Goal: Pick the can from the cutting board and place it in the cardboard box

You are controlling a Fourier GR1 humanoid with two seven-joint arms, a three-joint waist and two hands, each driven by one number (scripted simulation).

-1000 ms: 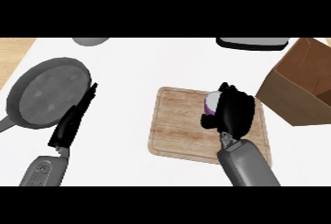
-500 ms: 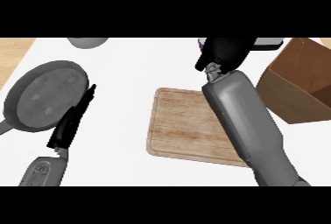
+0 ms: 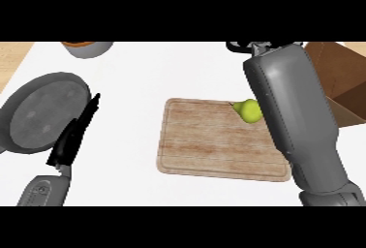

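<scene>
The wooden cutting board (image 3: 214, 143) lies mid-counter with no can showing on it. My right forearm (image 3: 293, 121) stretches over the board's right side to the far edge, where only a sliver of my right hand (image 3: 247, 47) shows at the picture's top. The can is not visible anywhere. The brown cardboard box (image 3: 337, 80) stands open at the right, beside that forearm. My left hand (image 3: 75, 138) rests open, fingers straight, at the left by the pan.
A green-yellow fruit (image 3: 249, 111) sits on the board's upper right corner, against my forearm. A grey round pan (image 3: 39, 114) lies at the left under my left fingertips. A grey bowl (image 3: 87, 48) stands at the back left.
My right hand closed on the can on the board, then rose and reached far back, almost out of view. The green-yellow fruit now shows. The left hand stayed still.
</scene>
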